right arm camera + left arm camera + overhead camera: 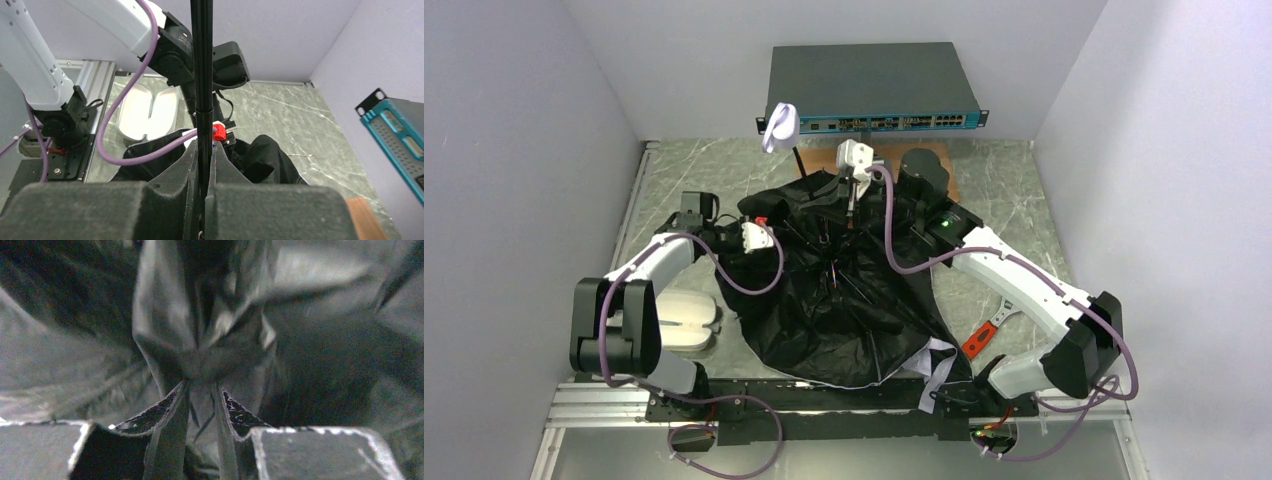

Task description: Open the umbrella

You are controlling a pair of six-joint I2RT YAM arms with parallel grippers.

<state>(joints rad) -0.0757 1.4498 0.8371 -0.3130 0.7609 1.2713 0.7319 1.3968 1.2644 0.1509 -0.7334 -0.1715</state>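
The umbrella [854,310] lies in the middle of the table with its black inside spread upward in crumpled folds. Its thin black shaft [202,60] rises toward the back to the small pale handle [781,127]. My right gripper [854,190] is shut on the shaft, which runs straight between its foam pads [203,150]. My left gripper [762,237] is at the canopy's left edge. In the left wrist view a fold of dark canopy cloth with a thin rib sits pinched between its narrow fingers [165,412].
A cream oval case [686,318] lies open at the left, beside the left arm. A network switch [871,85] stands against the back wall. A red-handled tool [981,340] lies at the right, and a wooden board lies at the back.
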